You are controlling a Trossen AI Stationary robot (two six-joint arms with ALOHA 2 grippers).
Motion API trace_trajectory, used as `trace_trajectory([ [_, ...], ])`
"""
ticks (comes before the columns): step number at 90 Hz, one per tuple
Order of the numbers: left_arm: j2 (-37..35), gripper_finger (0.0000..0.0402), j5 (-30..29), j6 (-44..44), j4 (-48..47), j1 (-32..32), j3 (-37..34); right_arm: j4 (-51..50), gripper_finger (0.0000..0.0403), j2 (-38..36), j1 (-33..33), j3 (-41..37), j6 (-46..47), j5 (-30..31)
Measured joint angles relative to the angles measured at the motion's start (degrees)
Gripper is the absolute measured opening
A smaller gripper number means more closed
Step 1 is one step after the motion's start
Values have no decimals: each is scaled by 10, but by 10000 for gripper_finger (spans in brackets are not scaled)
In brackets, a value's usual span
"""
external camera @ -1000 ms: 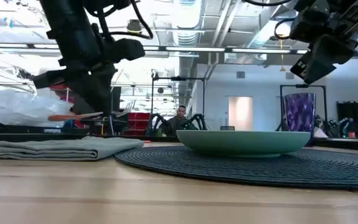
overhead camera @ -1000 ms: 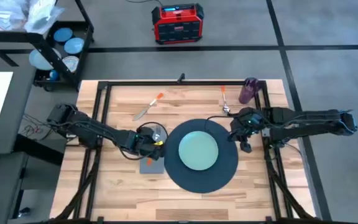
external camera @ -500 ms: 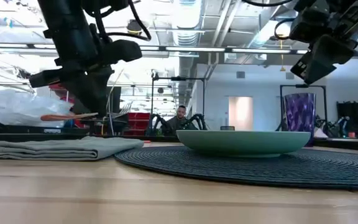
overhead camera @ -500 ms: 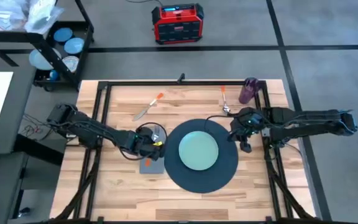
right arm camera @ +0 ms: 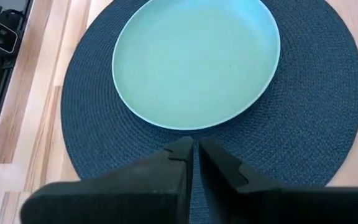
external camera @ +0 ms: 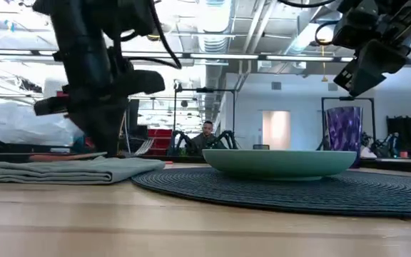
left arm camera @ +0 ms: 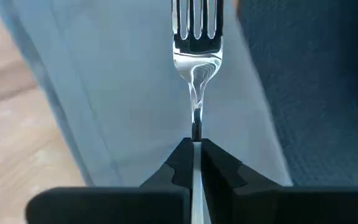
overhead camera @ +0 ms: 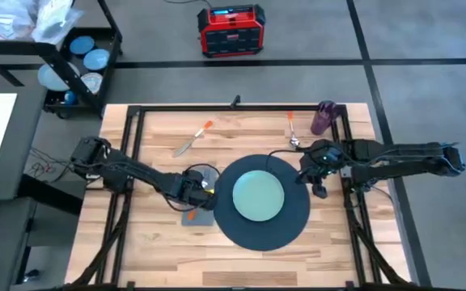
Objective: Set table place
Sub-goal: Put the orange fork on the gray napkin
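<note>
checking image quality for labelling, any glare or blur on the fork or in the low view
Left wrist view: the shiny metal fork shows bright highlights, the grey cloth napkin beneath looks soft. Low view: bright windows and ceiling lights leave the left gripper a dark silhouette.

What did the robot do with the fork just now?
The left gripper lowered the fork it grips down toward the napkin; in the low view the orange handle now lies just above the cloth. It has not let go. The right gripper kept hovering over the mat, and the plate, knife, spoon and cup stayed put.
</note>
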Motion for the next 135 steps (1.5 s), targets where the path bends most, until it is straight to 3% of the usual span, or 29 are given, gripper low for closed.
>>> trace_trajectory([
  [44,0,4,-3,38,6,21,1,-1,16,0,38,0,1,-1],
  [86,0,118,-4,97,35,26,1,0,16,0,83,0,25,-2],
  [100,0,137,-10,125,34,53,6,1,16,0,81,0,25,-2],
  [119,0,120,-12,245,41,128,35,7,16,0,81,0,25,2],
  [135,0,54,8,353,95,173,61,8,16,0,81,0,29,17],
])
